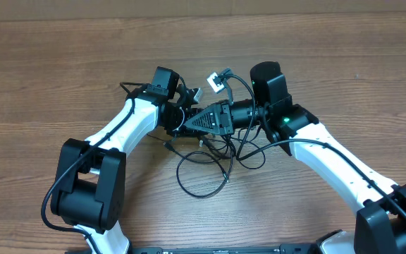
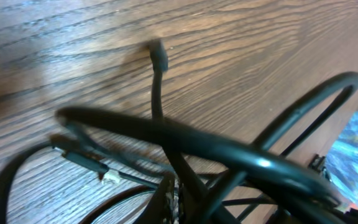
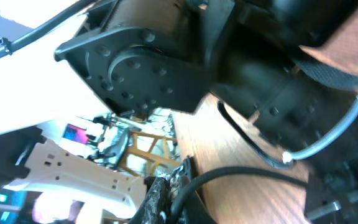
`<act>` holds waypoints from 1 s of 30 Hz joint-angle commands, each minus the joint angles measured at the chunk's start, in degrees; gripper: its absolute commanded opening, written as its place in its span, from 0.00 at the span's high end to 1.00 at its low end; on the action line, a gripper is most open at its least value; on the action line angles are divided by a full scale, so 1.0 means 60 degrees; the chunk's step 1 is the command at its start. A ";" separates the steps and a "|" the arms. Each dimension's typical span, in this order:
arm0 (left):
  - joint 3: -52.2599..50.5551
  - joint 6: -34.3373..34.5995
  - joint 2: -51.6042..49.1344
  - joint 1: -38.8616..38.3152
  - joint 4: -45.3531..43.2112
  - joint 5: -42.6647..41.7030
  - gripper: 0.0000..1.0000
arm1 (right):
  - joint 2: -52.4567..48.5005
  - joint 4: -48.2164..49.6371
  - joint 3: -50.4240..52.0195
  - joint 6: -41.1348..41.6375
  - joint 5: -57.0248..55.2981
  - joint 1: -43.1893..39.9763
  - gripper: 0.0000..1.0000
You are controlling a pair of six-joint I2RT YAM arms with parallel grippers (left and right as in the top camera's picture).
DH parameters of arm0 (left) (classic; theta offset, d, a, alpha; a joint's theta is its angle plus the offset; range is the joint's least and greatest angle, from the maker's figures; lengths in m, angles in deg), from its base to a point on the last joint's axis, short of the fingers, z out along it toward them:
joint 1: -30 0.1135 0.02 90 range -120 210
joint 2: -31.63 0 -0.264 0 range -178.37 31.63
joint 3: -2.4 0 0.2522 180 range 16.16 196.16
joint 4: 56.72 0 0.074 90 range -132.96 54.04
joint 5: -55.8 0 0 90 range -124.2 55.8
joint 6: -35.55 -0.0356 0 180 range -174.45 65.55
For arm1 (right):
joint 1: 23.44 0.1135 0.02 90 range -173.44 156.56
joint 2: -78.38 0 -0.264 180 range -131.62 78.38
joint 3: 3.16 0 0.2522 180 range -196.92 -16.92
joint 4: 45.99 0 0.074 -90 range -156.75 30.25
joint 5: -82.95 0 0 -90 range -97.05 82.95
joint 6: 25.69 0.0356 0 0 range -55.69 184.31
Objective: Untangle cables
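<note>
Cables (image 2: 229, 152) looping blurred right up against left wrist cam, tangle lying mid table (image 1: 41, 63). Left gripper (image 2: 168, 200) pinching strands, fingers pressed together; right gripper (image 3: 164, 198) sitting well higher than it above the tangle, also clamping a cord.

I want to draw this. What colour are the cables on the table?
The cables are black. They show best in the overhead view, looped on the brown wooden table.
</note>
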 commanded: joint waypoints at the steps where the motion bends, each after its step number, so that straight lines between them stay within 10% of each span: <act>1: -0.0007 0.0018 -0.0120 0.0211 0.0157 0.0408 0.96 | 0.0182 -0.0790 -0.0164 0.0146 0.0426 -0.0739 0.96; 12: -0.0007 0.0178 -0.0120 0.0619 0.0284 0.0382 0.96 | 0.0182 -0.5227 -0.0160 -0.0535 -0.3362 -0.0448 0.96; 30: -0.0007 0.0175 -0.0120 0.0619 0.0284 0.0382 0.96 | 0.0182 0.1147 -0.0160 -0.0455 -0.2463 0.0047 0.96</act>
